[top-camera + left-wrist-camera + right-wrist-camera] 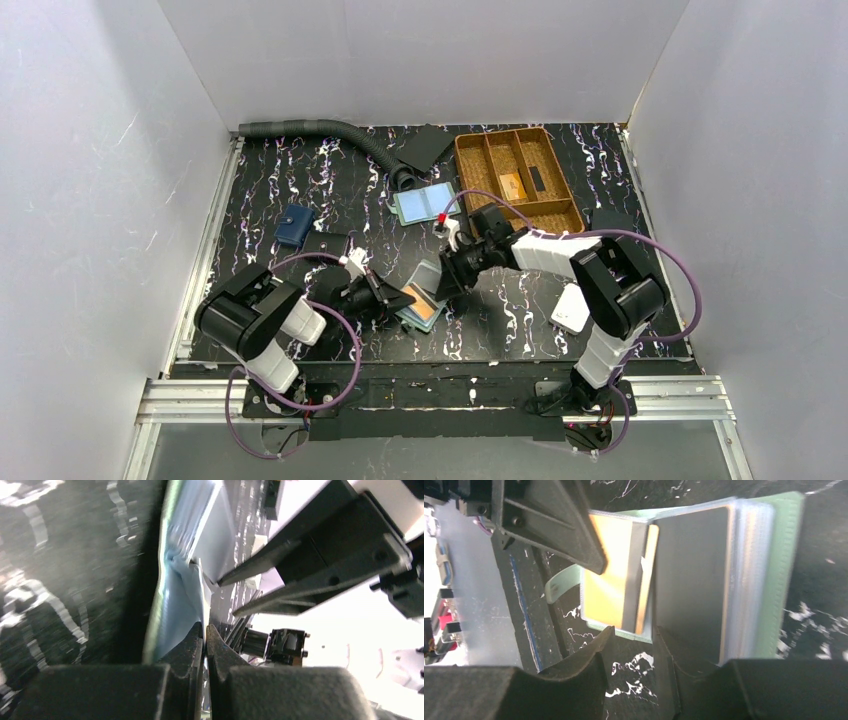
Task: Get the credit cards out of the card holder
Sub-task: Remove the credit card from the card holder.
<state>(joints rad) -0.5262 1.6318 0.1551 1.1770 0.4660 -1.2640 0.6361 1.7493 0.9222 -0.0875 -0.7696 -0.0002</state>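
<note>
The card holder (176, 605) is blurred beside the left tool (205, 630).

The top camera is fixed above and behind both arm bases, facing down and forward over the whole worktop (330, 190). Each wrist camera looks along its own fingers at very close range: left claw (205, 627), right claw (634, 630). All three views share the open card holder (424, 308). Each wrist view also shows the opposite claw.
</note>
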